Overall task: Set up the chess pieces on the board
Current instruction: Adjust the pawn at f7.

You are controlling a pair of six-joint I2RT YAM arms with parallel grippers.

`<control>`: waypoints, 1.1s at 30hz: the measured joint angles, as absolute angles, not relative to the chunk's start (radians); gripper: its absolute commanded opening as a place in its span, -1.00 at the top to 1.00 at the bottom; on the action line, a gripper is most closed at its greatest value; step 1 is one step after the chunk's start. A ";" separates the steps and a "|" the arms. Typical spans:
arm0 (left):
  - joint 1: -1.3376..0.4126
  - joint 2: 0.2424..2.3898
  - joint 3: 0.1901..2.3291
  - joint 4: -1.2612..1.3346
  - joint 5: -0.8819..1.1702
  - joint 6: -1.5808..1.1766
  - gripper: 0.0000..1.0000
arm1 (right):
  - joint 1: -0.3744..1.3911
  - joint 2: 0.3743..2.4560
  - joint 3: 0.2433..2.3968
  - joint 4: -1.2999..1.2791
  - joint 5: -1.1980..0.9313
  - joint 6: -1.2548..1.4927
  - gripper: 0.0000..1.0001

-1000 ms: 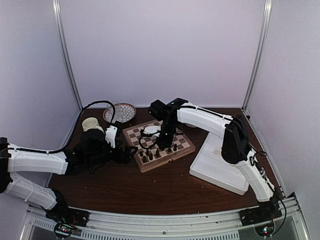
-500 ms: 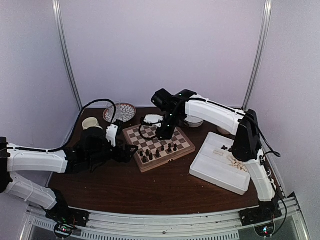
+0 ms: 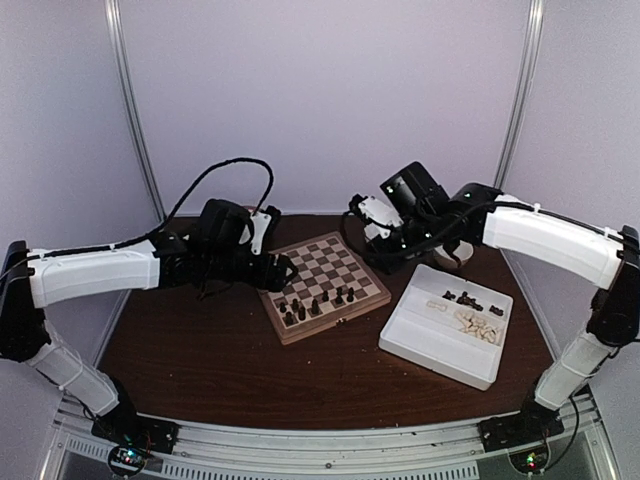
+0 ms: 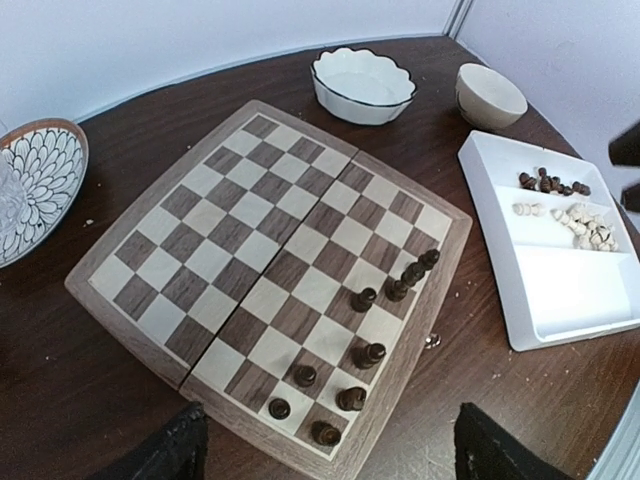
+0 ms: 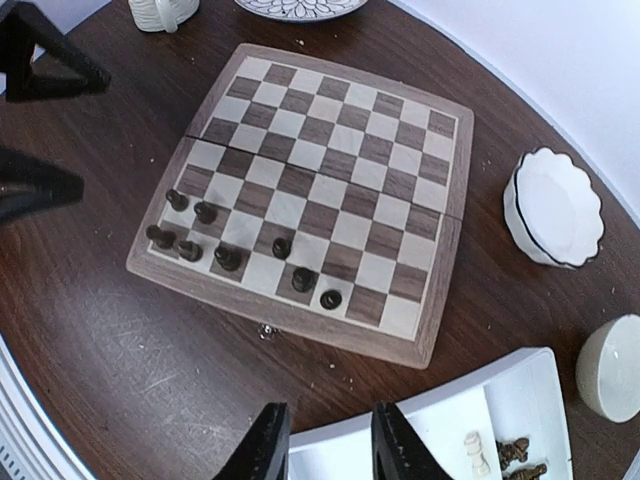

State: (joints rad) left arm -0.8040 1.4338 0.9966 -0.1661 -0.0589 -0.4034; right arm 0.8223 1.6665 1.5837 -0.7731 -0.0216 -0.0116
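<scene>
The dark wooden table [image 3: 200, 370] carries the board [image 3: 330, 262] at its middle, turned a little askew. A white divided tray [image 3: 430, 345] lies near the table's right edge. Along the far edge stand a patterned plate [image 4: 40, 170] toward the left corner, a scalloped white bowl [image 4: 362, 80] and a small cream bowl [image 4: 490, 92].

The left pincer [image 4: 330, 430] hangs over the board's left side, its fingers wide apart and holding nothing. The right pincer [image 5: 325, 440] hovers above the table between the board's far right corner and the tray. Its fingers stand a narrow gap apart, and nothing is between them either.

Eight or so dark pieces [image 5: 228, 258] stand upright in two loose rows along the board's near edge; the other squares are bare. The tray's far compartments hold a small cluster of dark pieces [image 4: 548, 182] and, next to it, a heap of pale pieces [image 4: 585, 225] lying on their sides.

The setup looks early: one colour is partly placed and the pale set is not yet begun. The step in hand appears to be fetching another piece from the tray. That calls for bringing the right pincer down over the dark cluster and closing on one figure without dragging its neighbours. The figure must then be stood upright on a free square in the near rows, clear of those already there.
</scene>
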 measured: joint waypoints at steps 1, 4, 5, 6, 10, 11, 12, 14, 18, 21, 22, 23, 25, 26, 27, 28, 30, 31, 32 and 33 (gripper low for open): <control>-0.804 1.460 1.051 -0.215 -0.056 -0.401 -0.66 | 0.822 1.622 1.522 -0.751 -0.010 0.015 0.36; -0.804 1.537 1.194 -0.337 -0.040 -0.392 -0.59 | 0.822 1.482 1.326 -0.669 0.023 0.078 0.32; -0.804 1.566 1.241 -0.377 -0.035 -0.389 -0.55 | 0.822 1.432 1.254 -0.629 0.035 0.091 0.28; -0.804 1.600 1.295 -0.426 -0.025 -0.386 -0.51 | 0.822 1.377 1.177 -0.588 0.051 0.105 0.22; -0.804 1.752 1.511 -0.601 0.017 -0.372 -0.36 | 0.818 1.194 0.903 -0.404 0.123 0.152 0.18; -0.804 1.788 1.558 -0.633 0.027 -0.368 -0.34 | 0.818 1.165 0.847 -0.360 0.144 0.161 0.18; -0.804 1.832 1.619 -0.683 0.035 -0.364 -0.33 | 0.817 1.148 0.808 -0.327 0.164 0.166 0.18; -0.804 1.903 1.707 -0.744 0.043 -0.356 -0.31 | 0.817 1.129 0.736 -0.260 0.209 0.183 0.18; -0.807 2.022 1.846 -0.854 0.044 -0.339 -0.21 | 0.817 1.107 0.665 -0.155 0.265 0.196 0.19; -0.810 2.099 1.934 -0.921 0.042 -0.328 -0.16 | 0.817 1.072 0.623 -0.089 0.297 0.206 0.19; -0.811 2.119 1.954 -0.934 0.041 -0.325 -0.14 | 0.817 1.061 0.612 -0.069 0.306 0.208 0.18; -0.812 2.143 1.979 -0.952 0.039 -0.322 -0.12 | 0.817 1.052 0.603 -0.055 0.313 0.209 0.19; -0.812 2.180 2.006 -0.968 0.037 -0.318 -0.07 | 0.817 1.023 0.575 -0.012 0.328 0.209 0.19; -0.812 2.196 2.017 -0.976 0.036 -0.314 -0.04 | 0.817 1.013 0.564 0.002 0.334 0.209 0.19; -0.812 2.213 2.031 -0.988 0.036 -0.311 -0.02 | 0.817 1.002 0.553 0.017 0.341 0.209 0.19; -0.812 2.232 2.052 -1.004 0.037 -0.308 -0.02 | 0.817 0.995 0.546 0.026 0.346 0.208 0.19; -0.812 2.263 2.086 -1.018 0.039 -0.304 0.00 | 0.817 0.989 0.543 0.034 0.354 0.208 0.18; -0.812 2.275 2.099 -1.023 0.041 -0.302 0.01 | 0.817 0.986 0.543 0.038 0.358 0.208 0.18; -0.812 2.284 2.109 -1.026 0.043 -0.301 0.03 | 0.817 0.983 0.543 0.043 0.361 0.208 0.19; -0.812 2.294 2.122 -1.030 0.045 -0.300 0.06 | 0.817 0.981 0.543 0.047 0.364 0.208 0.19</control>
State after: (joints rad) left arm -0.8120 2.2936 2.1216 -1.0298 0.0448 -0.2996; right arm 0.8165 0.9810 0.5430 0.0471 0.3641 0.2081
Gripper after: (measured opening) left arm 0.497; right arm 0.407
